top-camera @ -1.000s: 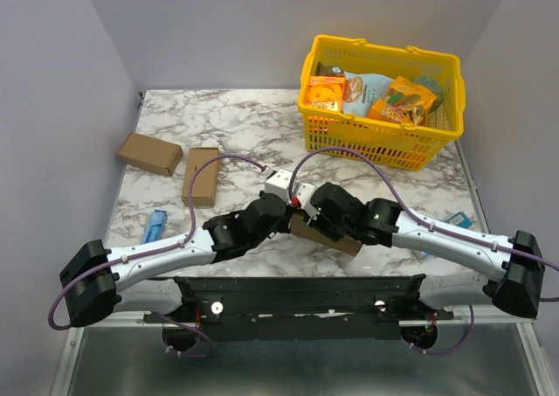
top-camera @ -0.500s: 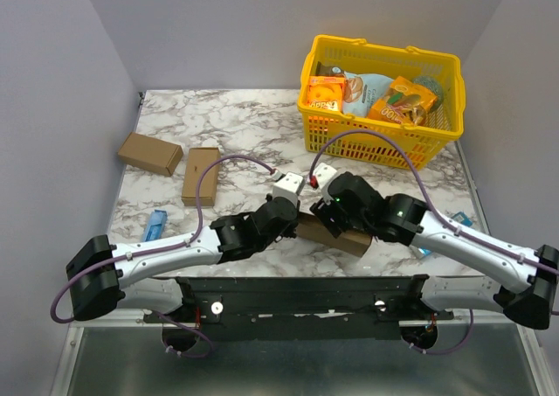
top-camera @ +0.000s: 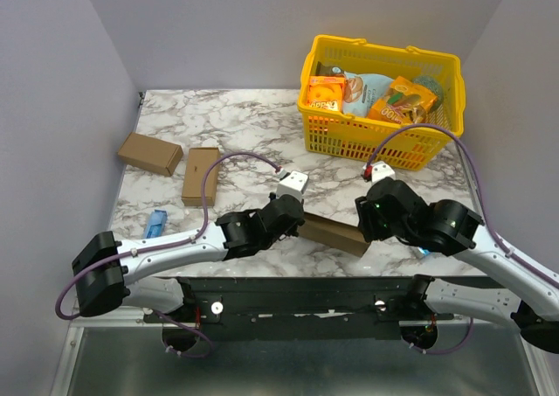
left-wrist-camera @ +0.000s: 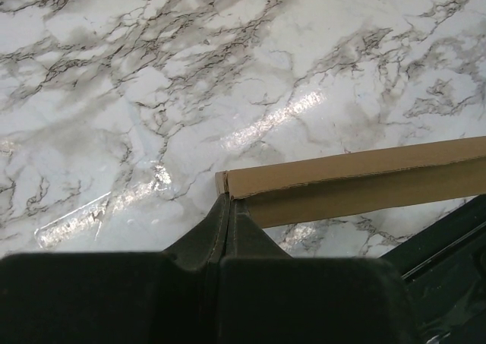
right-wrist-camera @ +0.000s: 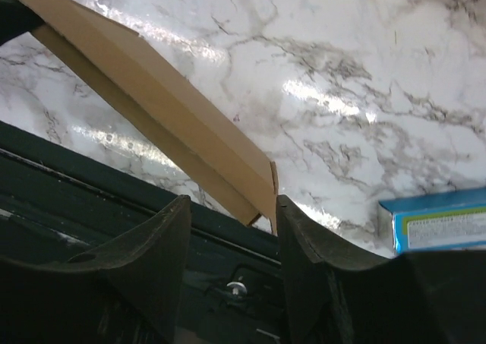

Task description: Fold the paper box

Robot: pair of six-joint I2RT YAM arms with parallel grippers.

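The paper box (top-camera: pixel 332 232) is an opened-up box of plain brown cardboard near the table's front edge, at the centre. My left gripper (top-camera: pixel 297 224) is shut on its left corner. In the left wrist view the closed fingertips (left-wrist-camera: pixel 228 207) meet at the corner of the box (left-wrist-camera: pixel 349 181). My right gripper (top-camera: pixel 367 218) is open at the box's right end. In the right wrist view the box (right-wrist-camera: pixel 152 108) runs from the upper left down to its end. That end lies just ahead of the open gripper (right-wrist-camera: pixel 231 207), close to the right finger (right-wrist-camera: pixel 292 230).
A yellow plastic basket (top-camera: pixel 384 147) of groceries stands at the back right. Two smaller cardboard boxes (top-camera: pixel 150 154) (top-camera: pixel 201 176) lie at the left. A blue packet (top-camera: pixel 155 225) lies front left and a blue box (right-wrist-camera: pixel 440 222) front right. A black frame (top-camera: pixel 297 293) runs along the front edge.
My right arm has drawn back to the right, off the box, so more cardboard shows. My left gripper has barely moved, still at the box's left end.
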